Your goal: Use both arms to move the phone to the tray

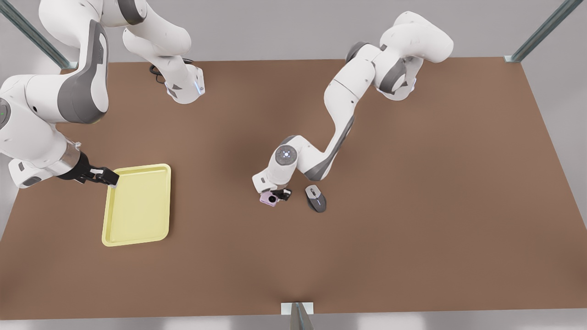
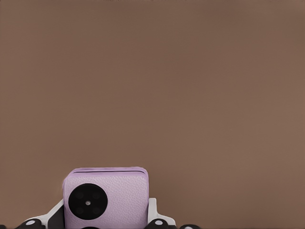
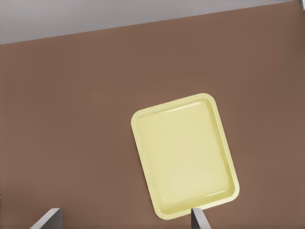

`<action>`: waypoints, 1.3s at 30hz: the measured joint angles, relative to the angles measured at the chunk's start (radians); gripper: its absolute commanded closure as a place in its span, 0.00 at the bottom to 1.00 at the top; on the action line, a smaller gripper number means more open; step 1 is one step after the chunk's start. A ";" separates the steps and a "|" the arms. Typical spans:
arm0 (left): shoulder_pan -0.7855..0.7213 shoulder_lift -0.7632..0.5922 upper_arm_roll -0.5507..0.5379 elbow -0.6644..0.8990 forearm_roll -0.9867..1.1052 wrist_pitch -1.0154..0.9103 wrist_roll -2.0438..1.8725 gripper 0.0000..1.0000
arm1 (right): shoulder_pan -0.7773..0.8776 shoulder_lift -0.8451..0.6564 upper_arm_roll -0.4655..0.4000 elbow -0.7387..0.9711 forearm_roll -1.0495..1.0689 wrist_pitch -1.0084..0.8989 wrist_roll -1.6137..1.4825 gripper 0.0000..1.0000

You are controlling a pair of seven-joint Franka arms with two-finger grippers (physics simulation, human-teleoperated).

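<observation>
The pale lilac phone (image 1: 268, 198) is held above the brown table near its middle, dark camera circle up. My left gripper (image 1: 276, 196) is over it; in the left wrist view its pale fingers (image 2: 153, 210) press on both sides of the phone (image 2: 119, 195), so it is shut on the phone. The pale yellow tray (image 1: 137, 206) lies far off at the front view's left with nothing in it. My right gripper (image 1: 110, 180) hangs open above the tray's near corner, and its wrist view shows the tray (image 3: 183, 155) beyond two spread fingers (image 3: 200, 218).
A grey-and-black computer mouse (image 1: 316, 198) lies close to the phone, on the side towards the front view's right. Bare brown table (image 1: 220, 256) stretches between phone and tray. Metal frame posts stand at the table's corners and front edge (image 1: 297, 314).
</observation>
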 measured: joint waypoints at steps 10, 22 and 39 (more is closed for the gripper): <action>-0.013 0.068 -0.008 0.055 0.002 0.075 -0.218 0.00 | 0.013 -0.005 0.009 0.028 0.023 -0.076 -0.004 0.00; 0.429 -0.456 0.130 -0.044 0.019 -0.603 -0.114 0.00 | 0.331 0.106 0.050 -0.012 0.072 -0.039 0.043 0.00; 0.675 -0.817 -0.034 -0.314 0.187 -0.912 0.189 0.00 | 0.552 0.582 0.041 -0.024 0.018 0.435 0.377 0.00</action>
